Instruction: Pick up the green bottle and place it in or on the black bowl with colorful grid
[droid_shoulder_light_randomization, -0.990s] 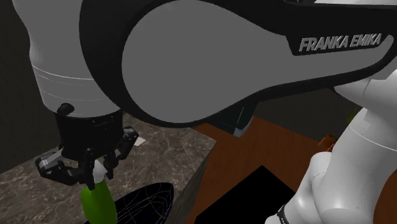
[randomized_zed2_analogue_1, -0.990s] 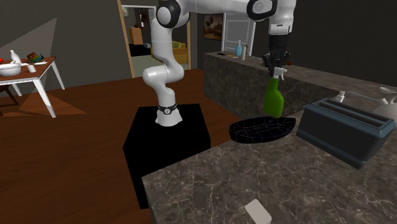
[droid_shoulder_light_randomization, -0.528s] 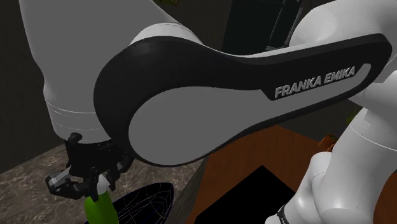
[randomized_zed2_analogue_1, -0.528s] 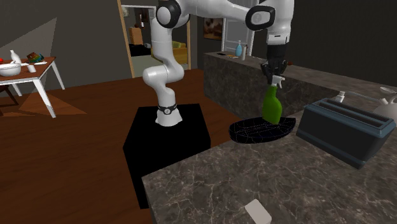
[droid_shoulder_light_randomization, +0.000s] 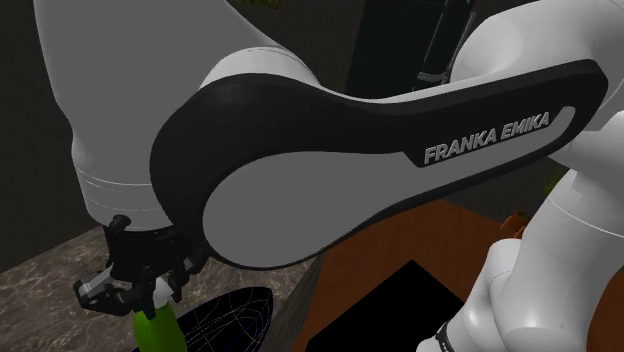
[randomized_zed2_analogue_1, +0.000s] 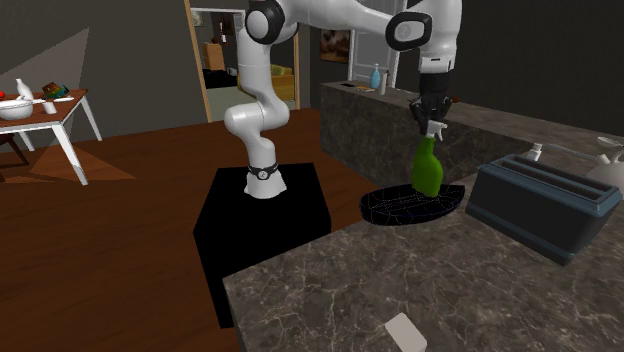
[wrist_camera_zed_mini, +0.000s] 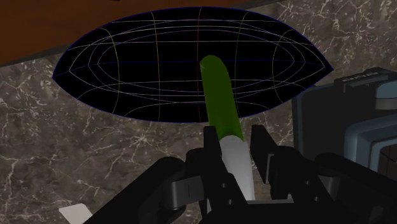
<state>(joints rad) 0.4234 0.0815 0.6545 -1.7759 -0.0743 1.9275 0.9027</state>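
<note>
The arm (randomized_zed2_analogue_1: 262, 95) is glossy white, built from rounded, bulbous segments joined by dark grey rings. In the shoulder view a broad black link cover (droid_shoulder_light_randomization: 300, 170) with a grey inset carries white "FRANKA EMIKA" lettering (droid_shoulder_light_randomization: 487, 138) toward three o'clock. The all-black gripper (droid_shoulder_light_randomization: 150, 298), blocky and angular, sits near eight o'clock in that view.
</note>
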